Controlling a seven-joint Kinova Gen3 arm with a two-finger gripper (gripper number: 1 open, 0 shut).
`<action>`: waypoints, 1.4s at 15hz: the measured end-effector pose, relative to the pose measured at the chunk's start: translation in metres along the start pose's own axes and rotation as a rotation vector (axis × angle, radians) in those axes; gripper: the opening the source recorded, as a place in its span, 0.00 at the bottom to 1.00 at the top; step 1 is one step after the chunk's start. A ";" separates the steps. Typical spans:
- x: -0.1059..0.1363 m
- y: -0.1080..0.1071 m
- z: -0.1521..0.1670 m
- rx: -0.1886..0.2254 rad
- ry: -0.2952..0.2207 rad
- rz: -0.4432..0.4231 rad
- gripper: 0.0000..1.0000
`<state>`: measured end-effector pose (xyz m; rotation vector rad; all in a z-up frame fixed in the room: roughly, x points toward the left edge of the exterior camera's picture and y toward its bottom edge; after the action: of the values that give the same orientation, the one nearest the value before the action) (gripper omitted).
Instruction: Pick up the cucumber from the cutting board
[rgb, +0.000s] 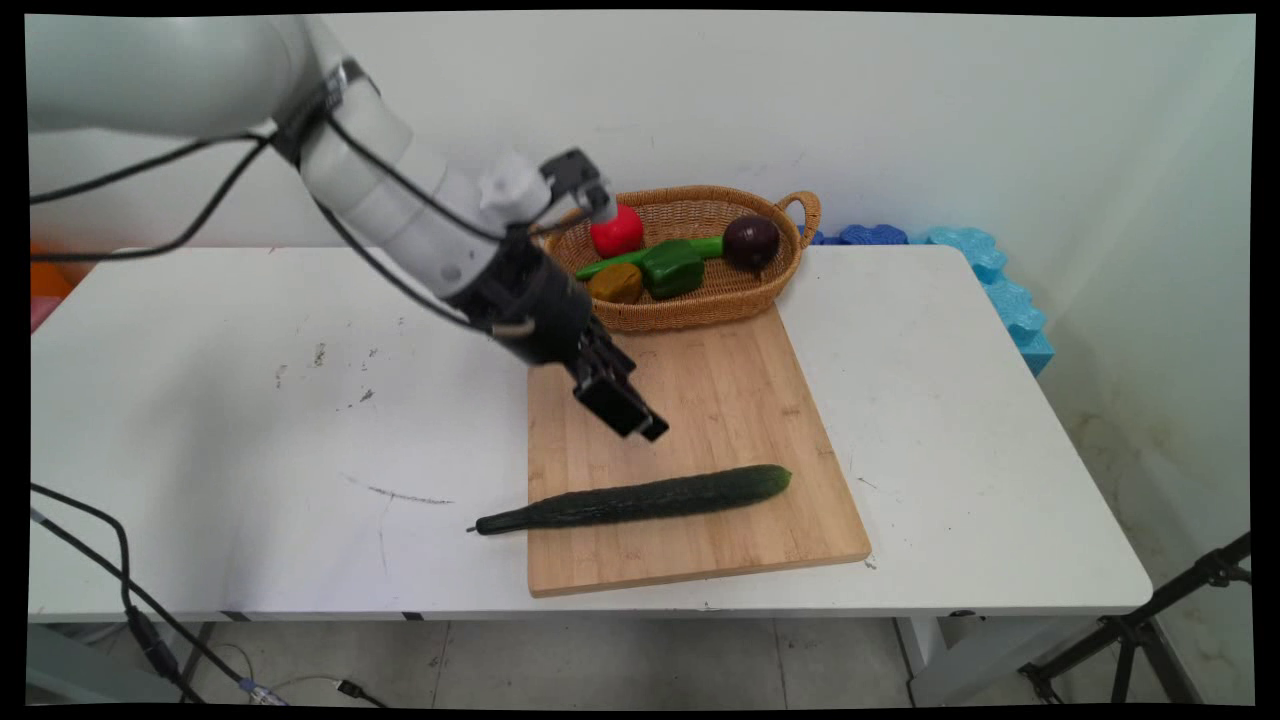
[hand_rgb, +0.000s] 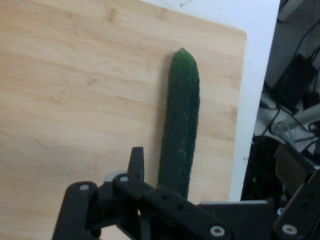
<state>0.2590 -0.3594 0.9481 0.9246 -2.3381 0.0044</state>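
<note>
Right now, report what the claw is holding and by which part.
Nothing is held. The claw hangs above the cutting board, clear of the cucumber lying across the board's near end.

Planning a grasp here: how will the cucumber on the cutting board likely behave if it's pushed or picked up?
The cucumber is long and round, so a sideways push would probably roll it across the cutting board. It looks stiff, likely lifting without sagging. Its thin end overhangs the board's edge, so a grip off-centre may let it tilt. The skin looks smooth, perhaps slippery.
</note>
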 end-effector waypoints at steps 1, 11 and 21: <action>-0.005 0.004 0.007 0.001 -0.005 0.015 1.00; -0.040 0.015 0.068 0.050 -0.051 0.116 1.00; -0.055 0.013 0.112 0.088 -0.078 0.167 0.00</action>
<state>0.2209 -0.3398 0.8302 0.7805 -2.4988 0.1433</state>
